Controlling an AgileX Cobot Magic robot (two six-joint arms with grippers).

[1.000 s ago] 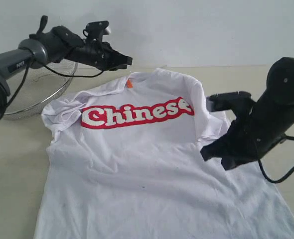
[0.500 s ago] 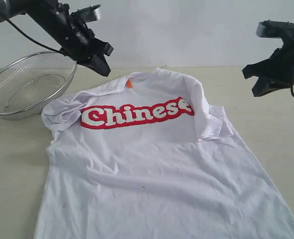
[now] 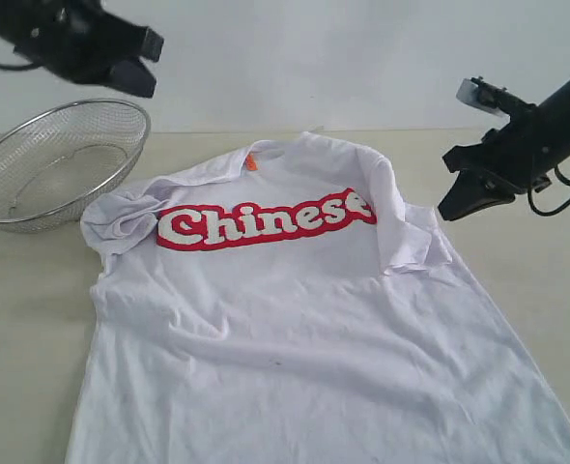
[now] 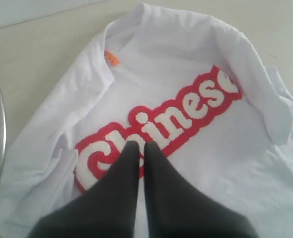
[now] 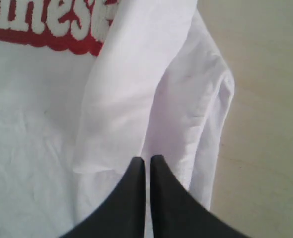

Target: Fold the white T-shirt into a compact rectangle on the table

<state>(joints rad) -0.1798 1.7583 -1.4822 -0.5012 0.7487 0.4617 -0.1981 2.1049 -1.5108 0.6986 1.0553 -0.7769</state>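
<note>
T-shirt (image 3: 295, 329) on table (image 3: 24, 290); left fingers (image 4: 119, 183), right fingers (image 5: 132, 193) together, seemingly aloft.

Left pincer (image 4: 139, 147) and right pincer (image 5: 147, 161), both closed, aloft.

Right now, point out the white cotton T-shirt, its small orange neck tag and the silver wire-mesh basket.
white cotton T-shirt (image 3: 295, 319), exterior view, plain front below the red lettering.
small orange neck tag (image 3: 251, 161), exterior view, middle of the tag.
silver wire-mesh basket (image 3: 53, 159), exterior view, inner mesh wall.
</note>
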